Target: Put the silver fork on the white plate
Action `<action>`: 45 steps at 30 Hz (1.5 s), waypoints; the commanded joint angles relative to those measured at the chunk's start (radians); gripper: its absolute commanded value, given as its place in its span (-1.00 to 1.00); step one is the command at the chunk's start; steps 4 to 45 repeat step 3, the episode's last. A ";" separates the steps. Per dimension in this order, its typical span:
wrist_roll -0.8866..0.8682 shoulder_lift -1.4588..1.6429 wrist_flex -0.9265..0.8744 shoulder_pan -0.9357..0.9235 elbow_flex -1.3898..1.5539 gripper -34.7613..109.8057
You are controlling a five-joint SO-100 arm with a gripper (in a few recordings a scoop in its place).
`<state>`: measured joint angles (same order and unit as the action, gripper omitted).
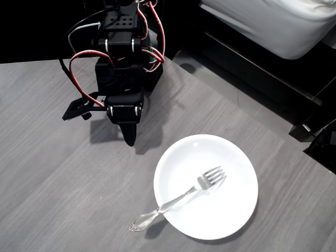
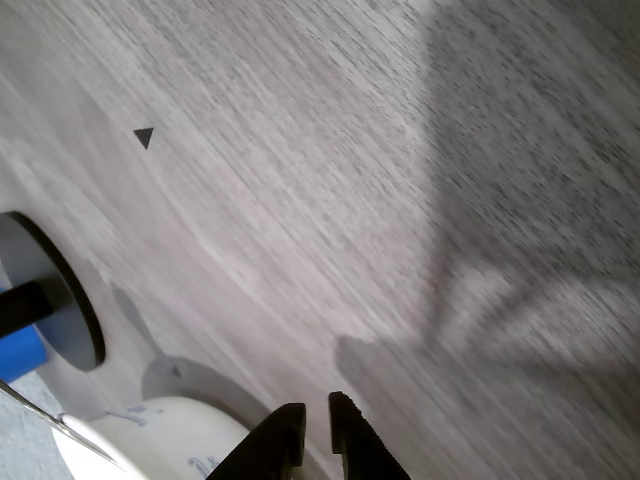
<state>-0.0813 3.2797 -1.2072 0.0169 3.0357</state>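
Judging from how things lie, I take the placing step as done: the silver fork [image 1: 181, 198] rests across the white plate [image 1: 231, 210], tines well inside the bowl of the plate, handle crossing the near rim and its flared tip overhanging onto the worktop [image 1: 52, 173].

Tool state: the tool [image 1: 129, 137] holds nothing. In the wrist view the tool [image 2: 316, 428] shows two dark fingertips [image 2: 282, 432] drawn nearly together with only a thin slit between them and nothing in that slit.

Position relative to the tool: in the overhead view the plate and fork lie ahead of the tool tip and off to its right as pictured, apart from it, with bare worktop between. The tool points down at the worktop, close to the arm's base.

Next move, in my judgement: little is called for beyond keeping the arm clear of the plate and parking it. The overhanging handle is my one reservation; any nudge to it could tip the fork off the rim.

View differences: the overhead view gives me fork, plate and arm together, which settles the outcome. The wrist view gives the finger gap at close range and grained worktop beneath, slightly blurred. It also shows a dark disc [image 2: 60, 290] and a pale rounded object [image 2: 160, 440] at lower left that I cannot identify.
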 commanded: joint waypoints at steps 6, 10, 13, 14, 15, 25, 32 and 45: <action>0.005 0.031 -0.005 -0.005 -0.003 -0.52; 0.005 0.031 -0.005 -0.005 -0.003 -0.52; 0.005 0.031 -0.005 -0.005 -0.003 -0.52; 0.005 0.031 -0.005 -0.005 -0.003 -0.52; 0.005 0.031 -0.005 -0.005 -0.003 -0.52; 0.005 0.031 -0.005 -0.005 -0.003 -0.52; 0.005 0.031 -0.005 -0.005 -0.003 -0.52; 0.005 0.031 -0.005 -0.005 -0.003 -0.52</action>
